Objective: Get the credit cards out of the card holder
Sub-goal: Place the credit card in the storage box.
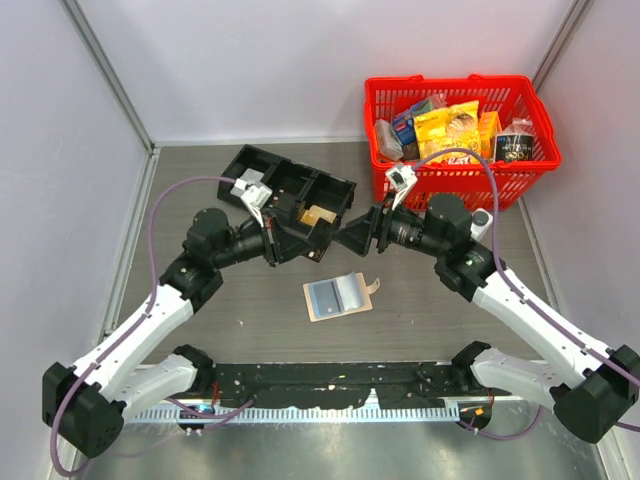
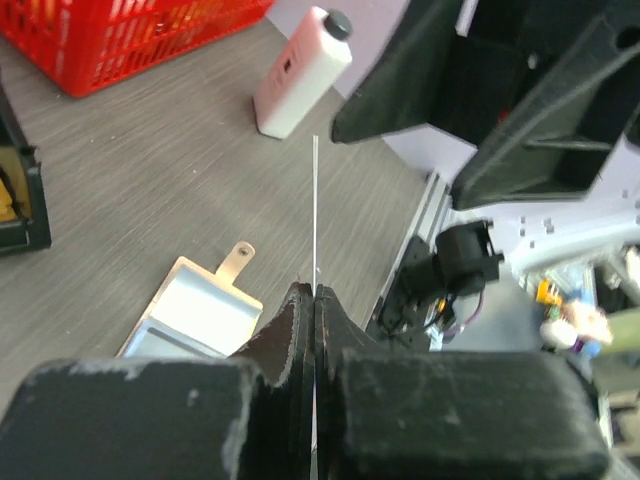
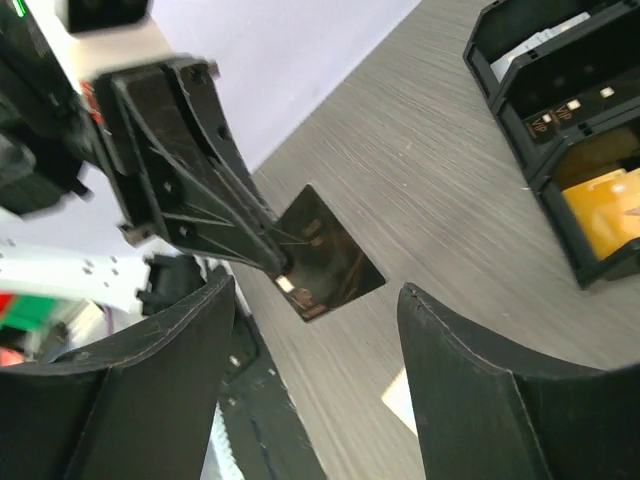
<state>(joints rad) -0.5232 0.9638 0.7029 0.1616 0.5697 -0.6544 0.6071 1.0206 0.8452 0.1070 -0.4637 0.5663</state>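
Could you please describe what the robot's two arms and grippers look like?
The left arm and right arm have white links and black joints, with a purple cable looping along each. The left gripper and right gripper have matte black wedge-shaped fingers.

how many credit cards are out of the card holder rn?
At least 2: one or more in the black tray, and a credit card pinched in the shut jaws of the left gripper, held above the table. More may be hidden in the open card holder lying there.
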